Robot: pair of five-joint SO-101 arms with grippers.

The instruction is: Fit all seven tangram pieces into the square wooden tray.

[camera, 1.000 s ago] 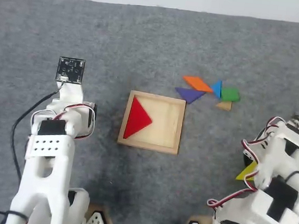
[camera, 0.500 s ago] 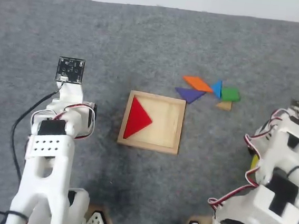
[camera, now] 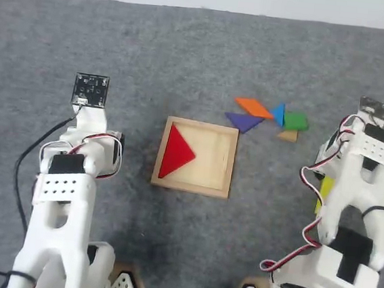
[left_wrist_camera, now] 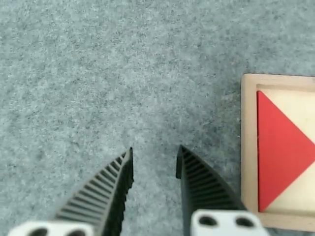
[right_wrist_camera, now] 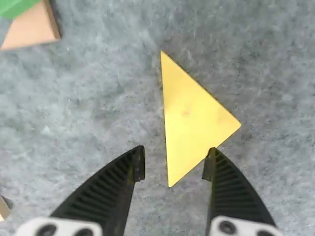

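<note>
Step in hand, as I judge it: pick-up of piece two. The red triangle (camera: 175,152) is already in the square wooden tray (camera: 193,185); six pieces are still out.

My right gripper (right_wrist_camera: 175,157) has its fingers spread and pinches nothing. The yellow triangle (right_wrist_camera: 189,118) lies flat on the carpet, one sharp corner between my fingertips and the rest just ahead of them. One fingertip looks to be at its slanted edge, contact unclear. The tan triangle (right_wrist_camera: 32,32) and green square (right_wrist_camera: 15,6) sit well beyond.

My left gripper (left_wrist_camera: 155,152) has its fingers spread over bare carpet, with the tray rim off to one finger's outer side.

Next, my guess: drop lower, straddle more of the yellow piece and close across its edges. It's thin and flat, so it could slip. Then carry it to the tray and turn it to sit beside the red one.
</note>
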